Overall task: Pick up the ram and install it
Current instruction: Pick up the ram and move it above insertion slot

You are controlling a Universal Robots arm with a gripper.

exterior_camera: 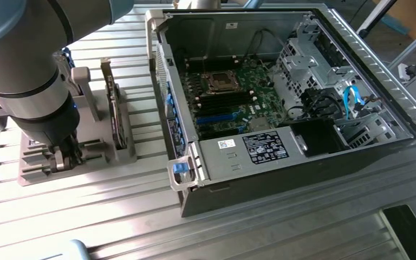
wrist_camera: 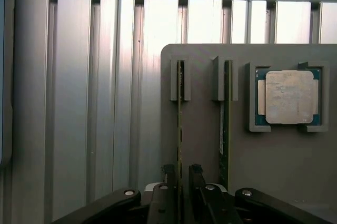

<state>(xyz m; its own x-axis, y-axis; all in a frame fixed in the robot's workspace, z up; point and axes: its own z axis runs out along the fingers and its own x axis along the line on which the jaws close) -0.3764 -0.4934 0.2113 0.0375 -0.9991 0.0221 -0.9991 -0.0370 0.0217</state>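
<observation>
The ram (wrist_camera: pixel 180 119) is a thin green stick standing on edge in a slot of the grey holder (wrist_camera: pixel 202 145). A second green stick (wrist_camera: pixel 223 129) stands in the neighbouring slot. My gripper (wrist_camera: pixel 182 179) is lowered over the middle of the first stick, with one dark finger (wrist_camera: pixel 168 179) on each side of it and a narrow gap showing, so it is open around the stick. In the exterior view my gripper (exterior_camera: pixel 69 157) hangs down into the holder (exterior_camera: pixel 96 154) at the exterior view's left, and it hides the middle of the sticks there.
A processor chip (wrist_camera: pixel 288 97) lies in a square recess of the holder. An upright expansion card (exterior_camera: pixel 114 108) stands in the holder beside my arm. The open computer case (exterior_camera: pixel 193 187) with its motherboard (exterior_camera: pixel 229 97) lies at the exterior view's right, on a ribbed metal table (exterior_camera: pixel 85 216).
</observation>
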